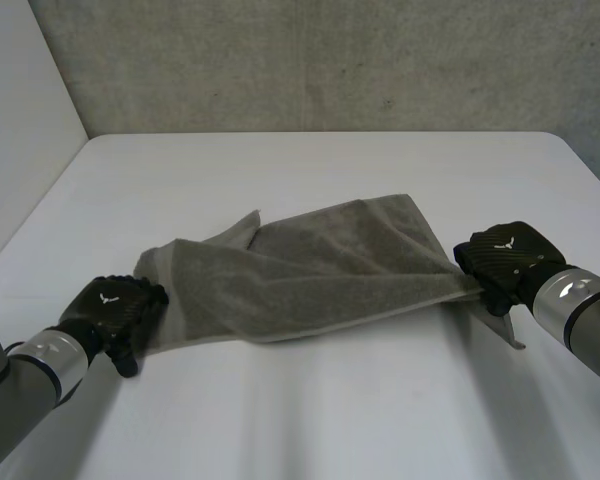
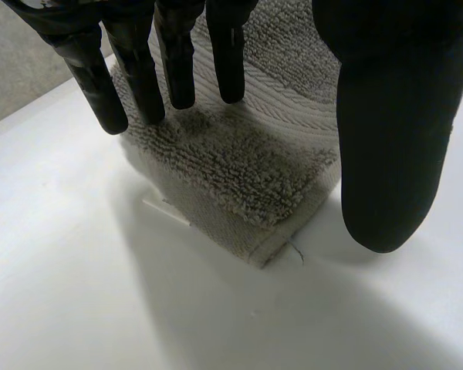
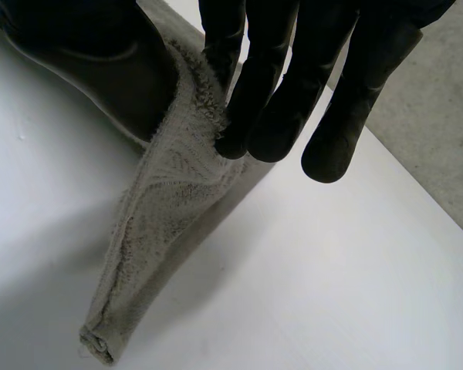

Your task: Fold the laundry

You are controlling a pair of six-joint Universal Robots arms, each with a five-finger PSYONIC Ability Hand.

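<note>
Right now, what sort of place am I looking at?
Probably a robot lab bench, not a home: a white table against a rough grey wall, with one grey towel between the left hand and the right hand.

left hand (image 1: 115, 308) flat, right hand (image 1: 502, 256) fingers (image 3: 272, 108) pinching.

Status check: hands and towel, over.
Left hand open, fingers straight over a corner of the grey terry towel. Right hand pinching its other end, tail trailing onto white table.
</note>
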